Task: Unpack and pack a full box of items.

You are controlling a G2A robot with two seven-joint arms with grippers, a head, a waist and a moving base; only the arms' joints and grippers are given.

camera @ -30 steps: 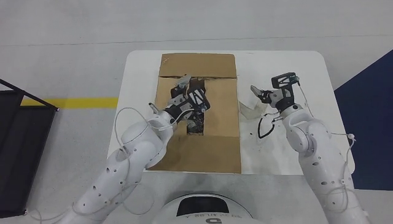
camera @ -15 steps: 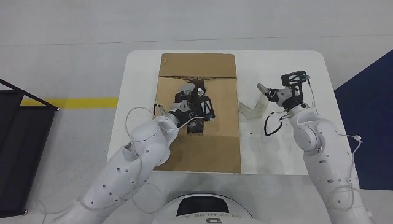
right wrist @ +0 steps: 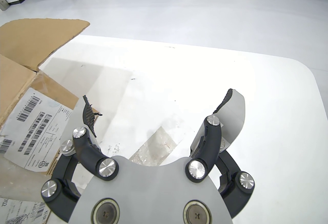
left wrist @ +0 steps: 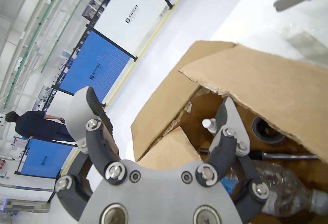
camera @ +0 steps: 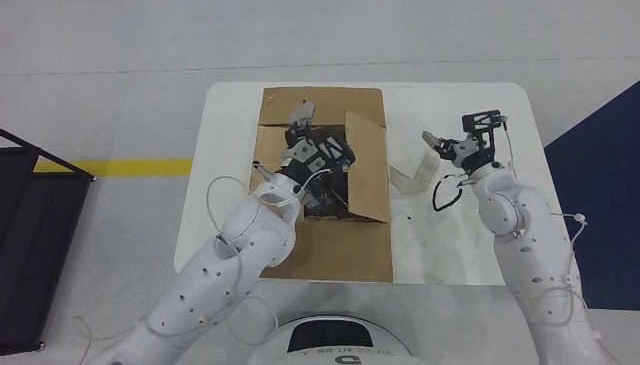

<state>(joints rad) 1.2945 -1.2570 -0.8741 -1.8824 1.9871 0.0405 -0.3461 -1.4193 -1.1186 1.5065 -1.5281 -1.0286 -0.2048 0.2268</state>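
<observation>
A brown cardboard box [camera: 320,250] lies in the middle of the white table [camera: 230,135]. My left gripper [camera: 318,147] is open over the box's opening, with one finger [left wrist: 226,114] just under the edge of the raised right flap [left wrist: 256,81]. Inside lie a clear plastic bottle [left wrist: 276,191], a small white-capped bottle [left wrist: 208,126], a black round item [left wrist: 265,130] and a dark rod [left wrist: 282,157]. My right gripper [camera: 462,140] hangs open above the bare table right of the box, holding nothing; its fingertips [right wrist: 230,99] are spread wide.
A strip of clear tape [camera: 410,175] lies on the table between the box and my right gripper, seen as tape [right wrist: 156,145] below that wrist. A white label [right wrist: 38,130] covers the box's side. The far flap [camera: 322,105] lies flat.
The left gripper moved toward the box's far end and the right flap swung up, widening the opening. The right gripper drifted away from the box to the right.
</observation>
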